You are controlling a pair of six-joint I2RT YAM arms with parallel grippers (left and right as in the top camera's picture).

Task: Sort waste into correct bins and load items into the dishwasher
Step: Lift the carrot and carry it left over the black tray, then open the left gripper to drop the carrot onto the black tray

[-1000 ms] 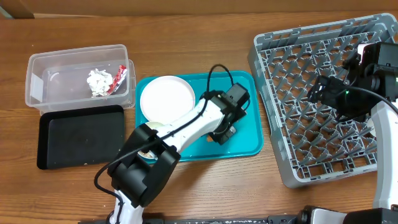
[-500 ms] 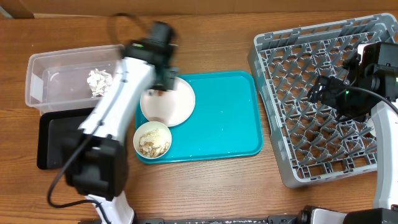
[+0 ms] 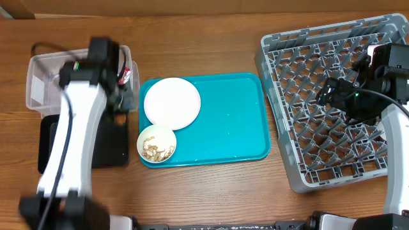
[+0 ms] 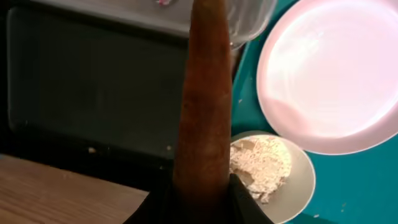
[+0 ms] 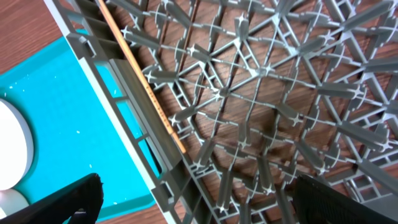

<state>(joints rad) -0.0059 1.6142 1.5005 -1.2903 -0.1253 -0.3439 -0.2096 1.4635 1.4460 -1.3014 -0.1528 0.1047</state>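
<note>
Brown tapered stick (image 4: 204,93), seemingly stiff and light: left pincer (image 4: 202,198) is pinching its near end, holding it over the black tray (image 4: 81,87). Right pincer (image 5: 199,199) is hanging spread above the rack (image 5: 249,81).

Bright, even light from above leaves only soft, short shadows on the tabletop (image 3: 211,191). At 9 o'clock the left arm (image 3: 75,128) is smeared by motion blur. In the left wrist view the brown stick (image 4: 204,106) is out of focus close to the lens, and the white plate (image 4: 329,74) at 2 o'clock glares pinkish. The dish rack (image 5: 137,102) is sharp in the right wrist view.
</note>
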